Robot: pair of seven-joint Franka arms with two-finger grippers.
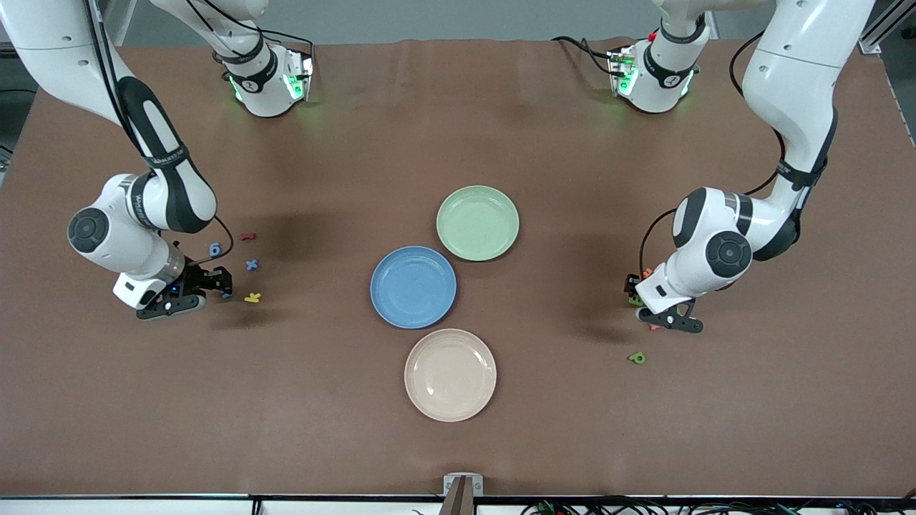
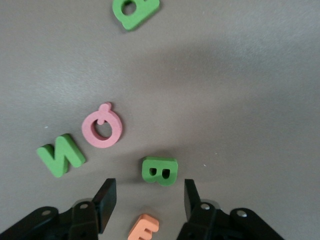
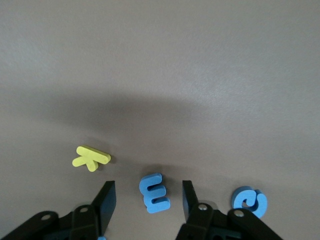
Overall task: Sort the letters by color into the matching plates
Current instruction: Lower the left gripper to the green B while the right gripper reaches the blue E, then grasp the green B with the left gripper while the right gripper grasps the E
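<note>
We see the left pincer spread astride the green B, and the right pincer spread astride the blue E, both low at the table.

The 3 plates, pale green, blue and beige, crowded the table's middle, leaving broad bare lanes toward each arm's end. At the left gripper, a green B lay between the spread fingers, with a pink letter, a green N and an orange letter close around. At the right gripper, a blue E sat between the fingers, flanked by a yellow letter and another blue letter.
</note>
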